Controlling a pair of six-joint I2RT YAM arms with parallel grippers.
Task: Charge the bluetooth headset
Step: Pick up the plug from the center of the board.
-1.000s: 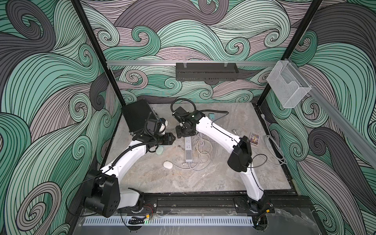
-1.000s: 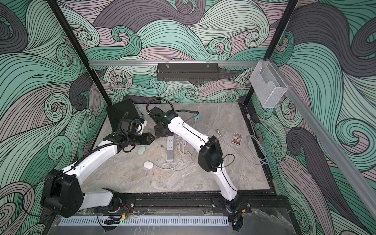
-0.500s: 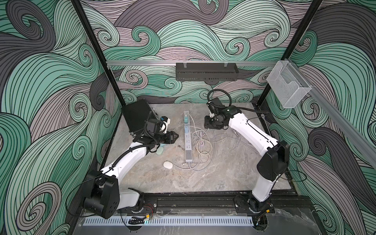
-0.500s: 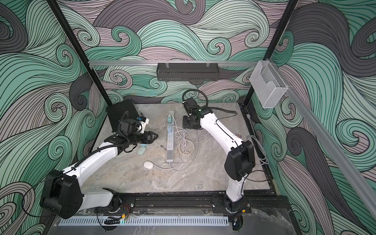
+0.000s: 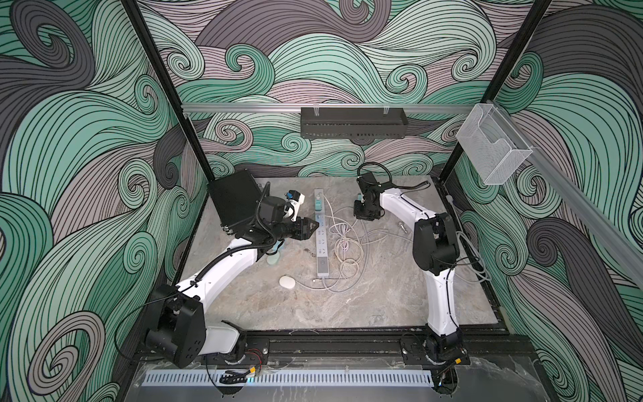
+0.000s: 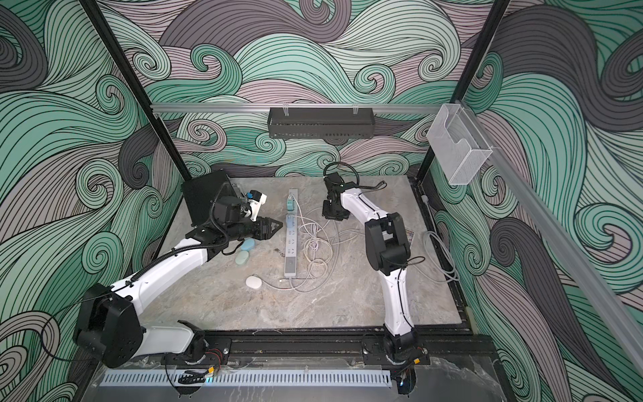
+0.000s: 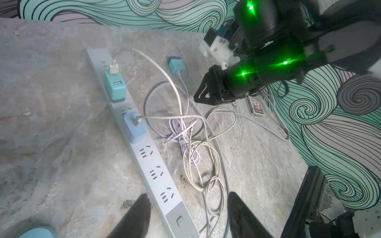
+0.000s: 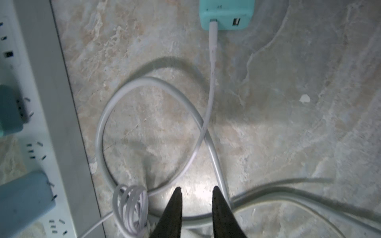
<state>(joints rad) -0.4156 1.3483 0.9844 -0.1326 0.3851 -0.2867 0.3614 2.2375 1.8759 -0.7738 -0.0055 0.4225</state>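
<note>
Two small oval cases, one blue (image 6: 248, 244) and one pale green (image 6: 242, 258), lie beside my left arm; I cannot tell which is the bluetooth headset. A white oval puck (image 5: 287, 281) with a cable lies nearer the front. My left gripper (image 7: 187, 204) hangs open over the switch end of the grey power strip (image 7: 153, 164), with nothing between its fingers. My right gripper (image 8: 196, 188) hovers low over tangled cables with its jaws narrowly apart and empty. Just ahead of it lies a loose teal charger (image 8: 226, 14) with a lilac cable (image 8: 212, 61) plugged in.
A teal charger (image 7: 115, 86) and a blue charger (image 7: 134, 127) sit plugged into the strip, each with a cable. Cream and lilac cable coils (image 5: 344, 243) lie right of the strip. There is a black box (image 5: 236, 202) at the back left and a card pack (image 7: 255, 104) and grey cable (image 6: 442, 254) at the right.
My right arm has swung away from the power strip to the back right and come down over the loose teal charger's cable, and its jaws have narrowed. The left arm has risen a little and moved toward the strip.
</note>
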